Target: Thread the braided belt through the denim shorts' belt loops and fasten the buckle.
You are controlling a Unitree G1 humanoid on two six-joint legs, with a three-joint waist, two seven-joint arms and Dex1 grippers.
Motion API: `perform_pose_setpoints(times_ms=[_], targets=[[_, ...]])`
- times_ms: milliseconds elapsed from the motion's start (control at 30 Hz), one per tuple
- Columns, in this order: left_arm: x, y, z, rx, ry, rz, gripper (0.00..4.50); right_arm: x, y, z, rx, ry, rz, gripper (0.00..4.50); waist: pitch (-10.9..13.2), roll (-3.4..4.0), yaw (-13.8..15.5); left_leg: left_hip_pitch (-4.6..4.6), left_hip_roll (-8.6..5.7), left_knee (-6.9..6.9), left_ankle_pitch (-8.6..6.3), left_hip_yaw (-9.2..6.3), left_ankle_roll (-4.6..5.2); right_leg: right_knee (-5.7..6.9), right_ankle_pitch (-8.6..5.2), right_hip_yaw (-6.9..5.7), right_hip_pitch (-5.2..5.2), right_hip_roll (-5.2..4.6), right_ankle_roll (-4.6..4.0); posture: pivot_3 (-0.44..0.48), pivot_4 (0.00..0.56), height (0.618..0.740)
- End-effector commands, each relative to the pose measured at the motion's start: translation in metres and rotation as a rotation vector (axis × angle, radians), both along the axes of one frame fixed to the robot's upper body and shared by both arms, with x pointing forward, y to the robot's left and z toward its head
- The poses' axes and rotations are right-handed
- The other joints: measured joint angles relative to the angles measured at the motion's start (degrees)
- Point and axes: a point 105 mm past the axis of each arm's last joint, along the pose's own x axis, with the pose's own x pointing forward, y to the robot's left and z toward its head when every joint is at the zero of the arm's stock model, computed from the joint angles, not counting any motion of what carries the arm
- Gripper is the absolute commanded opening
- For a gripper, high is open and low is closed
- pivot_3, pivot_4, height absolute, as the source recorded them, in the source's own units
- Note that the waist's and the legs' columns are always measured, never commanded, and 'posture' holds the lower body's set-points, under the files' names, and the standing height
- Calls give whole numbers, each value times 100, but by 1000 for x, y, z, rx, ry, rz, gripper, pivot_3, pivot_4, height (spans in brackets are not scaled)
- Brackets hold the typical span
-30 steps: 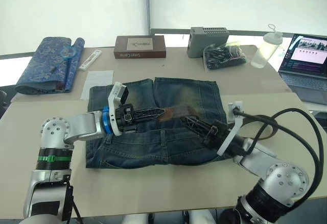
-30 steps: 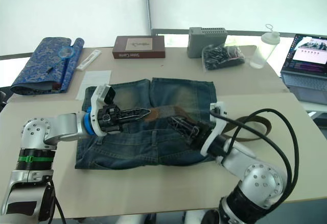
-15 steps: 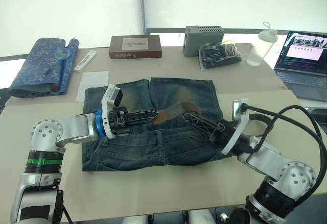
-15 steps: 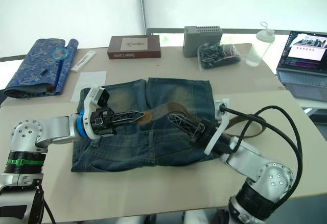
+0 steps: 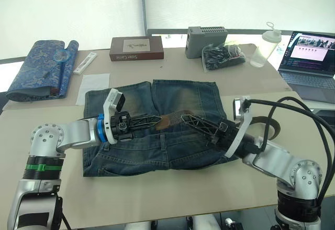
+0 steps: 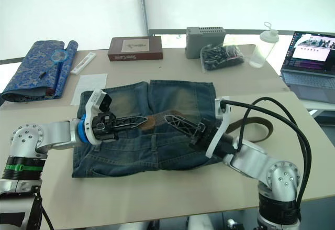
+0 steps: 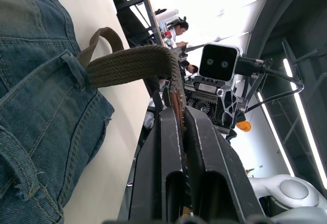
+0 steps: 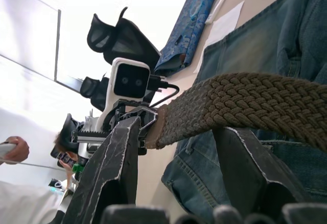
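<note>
Beige tabletop (image 5: 157, 198) runs up to bright white window blinds, with a blue patterned cloth (image 5: 44, 65), a brown box (image 5: 136, 48), a grey box (image 5: 208, 35), a bottle (image 5: 262, 47) and a laptop (image 5: 309, 52) lined up along the far side, while the near edge is bare. Denim shorts (image 5: 157, 135) lie flat mid-table, and the left gripper (image 5: 157, 120) has its fingers clamped on the end of the braided belt (image 5: 170, 119) over the waistband. Right gripper (image 5: 191, 121) sits with fingers spread either side of the belt, which loops off past the shorts' right edge.
</note>
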Motion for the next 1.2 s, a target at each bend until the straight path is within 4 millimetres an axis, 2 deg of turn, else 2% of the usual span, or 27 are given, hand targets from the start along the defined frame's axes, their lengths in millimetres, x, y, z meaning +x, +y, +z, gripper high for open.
perform_pose_setpoints(times_ms=[33, 100, 267, 433, 567, 667, 800, 900, 1100, 1200], targets=[[-10, -3, 3, 9, -35, -52, 0, 4, -1, 7, 26, -7, -35, 2248, 0, 0, 1, 0, 0, 1, -1, 2, 2, -1, 0, 3, 0, 0, 2, 0, 150, 740], [-10, -4, 2, 12, -37, -56, 0, 5, 1, 5, 16, -1, -42, 1706, 0, 0, 4, 0, 0, 1, -2, 6, 4, -2, 0, 4, -1, 0, 3, 0, 150, 740], [-10, -4, -3, 27, -39, -67, 0, 7, 8, 0, -30, 3, -51, 18, 0, 0, 5, 1, 1, 1, -3, 9, 4, -1, 0, 7, -2, 0, 3, 0, 150, 740], [-9, -3, -7, 41, -49, -68, 0, 10, 5, -4, -56, 4, -77, 18, 0, -1, 10, 0, 0, 3, -3, 11, 5, -2, 1, 8, -1, 1, 3, 0, 150, 740], [11, 0, -16, 152, -173, 49, 0, 18, -11, -4, -100, -35, -177, 18, 0, -2, 14, 0, 0, 3, -3, 16, 6, -2, 1, 8, -1, 0, 4, 0, 150, 740], [11, -1, -7, 151, -279, 62, 1019, 24, -27, -5, -133, -49, -267, 0, 0, -2, 36, -1, 0, 3, -5, 22, 8, -4, 2, 13, -1, -1, 5, 0, 150, 740], [-4, -4, -12, 272, -515, 12, 2941, 23, -43, -7, -176, -58, -331, 0, 0, -2, 55, -6, 2, 2, -10, 28, 16, -13, 3, 16, -5, -2, 7, 0, 150, 740], [-21, -6, -24, 379, -745, -75, 4449, 23, -64, -11, -211, -47, -409, 0, -1, 0, 46, -5, 8, -7, -15, 45, 23, -17, 1, 27, -9, -5, 5, 0, 150, 740], [-36, -17, -40, 374, -870, -133, 4449, 30, -128, -22, -343, -47, -569, 0, 0, 1, 175, -23, 15, 7, -21, 54, 46, -66, -10, 26, 2, -16, -11, 0, 150, 740], [-41, -19, -44, 365, -888, -149, 4449, 35, -146, -18, -341, -59, -580, 0, 0, 0, 175, -45, 13, 24, -12, 57, 66, -96, 21, 25, 5, -15, 15, 0, 150, 740]])
